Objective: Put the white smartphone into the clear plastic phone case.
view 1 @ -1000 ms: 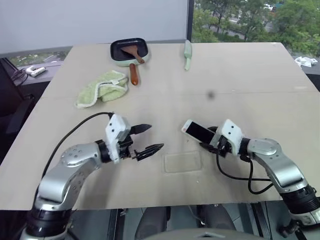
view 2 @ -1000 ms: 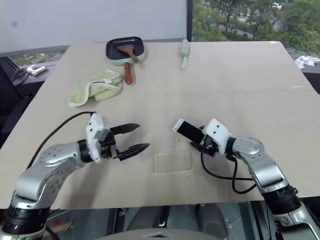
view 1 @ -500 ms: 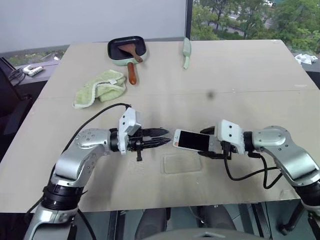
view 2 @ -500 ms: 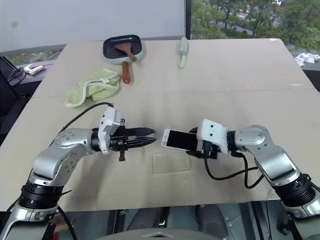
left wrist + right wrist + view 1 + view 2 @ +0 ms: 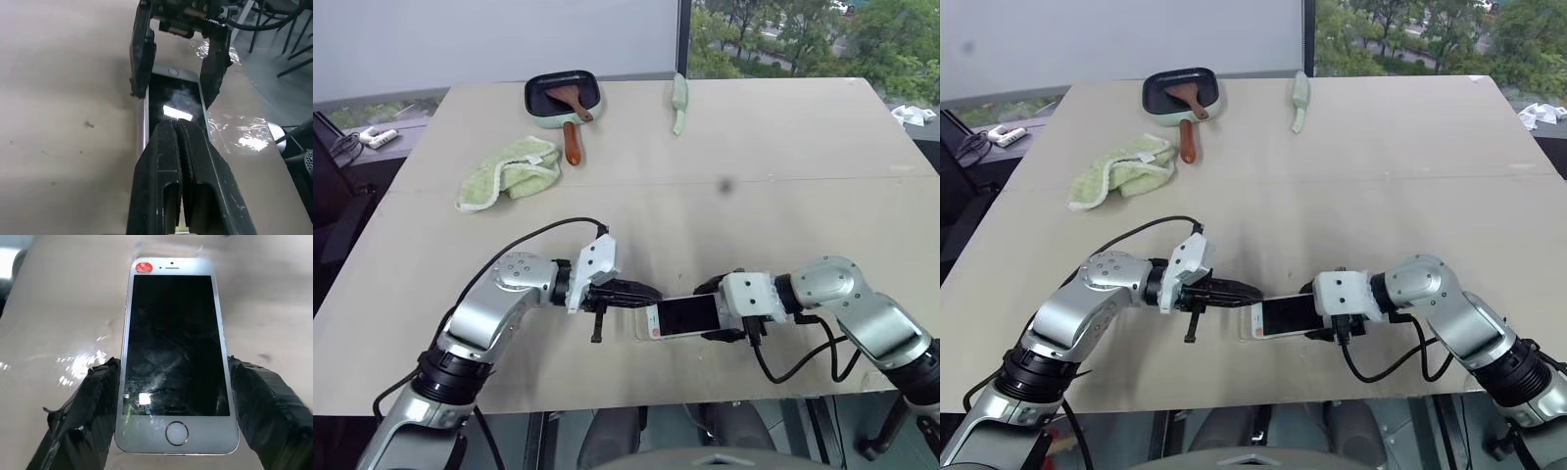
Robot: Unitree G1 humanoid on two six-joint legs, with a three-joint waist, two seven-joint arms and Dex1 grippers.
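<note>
Two arms point inward: right gripper jaws clasp the white smartphone, left gripper jaws clenched empty.

Even, soft daylight from the window behind the table; shadows faint. Glare on the white smartphone screen and the clear plastic phone case. Left wrist view is soft up close.

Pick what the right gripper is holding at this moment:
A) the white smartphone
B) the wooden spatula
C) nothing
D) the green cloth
A: the right gripper clamps the white smartphone by its long edges, screen up, low over the clear phone case, with the shut left gripper at the phone's far end.
</note>
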